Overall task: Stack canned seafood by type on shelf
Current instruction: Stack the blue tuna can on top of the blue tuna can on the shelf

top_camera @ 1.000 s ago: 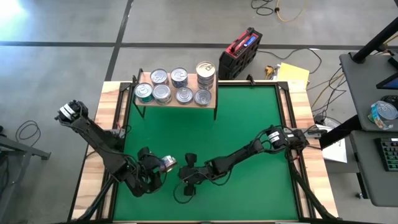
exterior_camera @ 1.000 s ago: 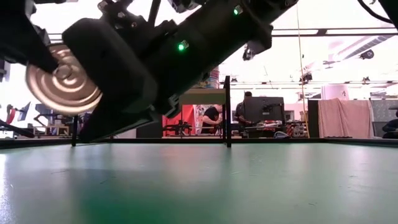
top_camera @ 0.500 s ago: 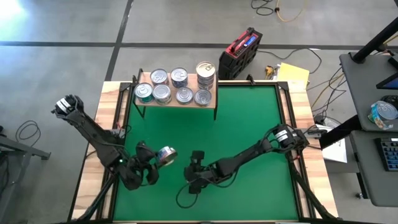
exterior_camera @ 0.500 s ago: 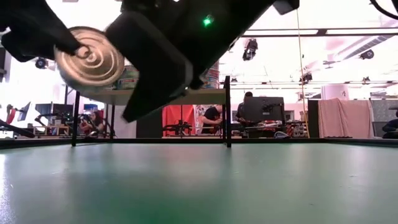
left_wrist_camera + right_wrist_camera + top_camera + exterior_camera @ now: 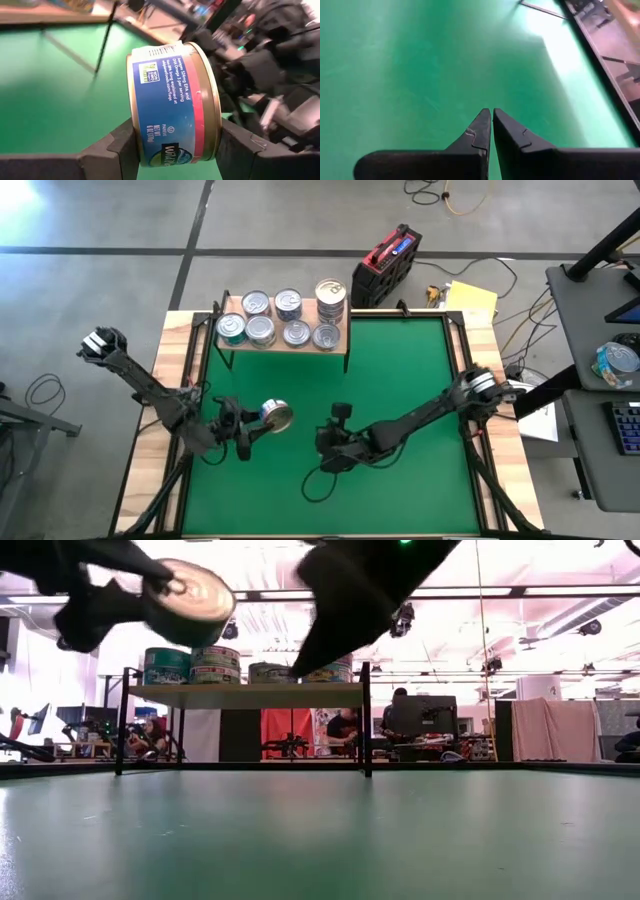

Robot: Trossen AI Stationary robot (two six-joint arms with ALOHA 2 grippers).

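Note:
My left gripper (image 5: 268, 420) is shut on a blue-sided tin (image 5: 172, 105) of canned seafood with a gold-rimmed lid, well above the green mat (image 5: 400, 360) at its near left. The same tin (image 5: 190, 602) shows high up in the low view. My right gripper (image 5: 492, 116) is shut on nothing and hangs over the mat's near middle (image 5: 338, 420), right of the tin. The shelf (image 5: 285, 332), a light-wood board on thin black legs, stands at the mat's far left. Several tins (image 5: 270, 320) rest on it, with a stack (image 5: 330, 295) at its right end. My left gripper pinches the tin by its two flat ends (image 5: 214, 131), one finger (image 5: 112, 150) on each end. The fingers come nearly level from the table's left. The tin sits on edge, its round side wall facing up, lifted clear of the mat.
A red-and-black case (image 5: 390, 265) and a yellow sheet (image 5: 470, 300) lie behind the table's far edge, with cables nearby. The shelf's black legs (image 5: 365, 720) stand on the mat. Open green mat lies between the grippers and the shelf.
My left gripper has risen and gone toward the far edge and a little right with the tin, rolling its wrist so the tin has turned about. My right gripper, staying shut, has risen and drawn back toward the table's right.

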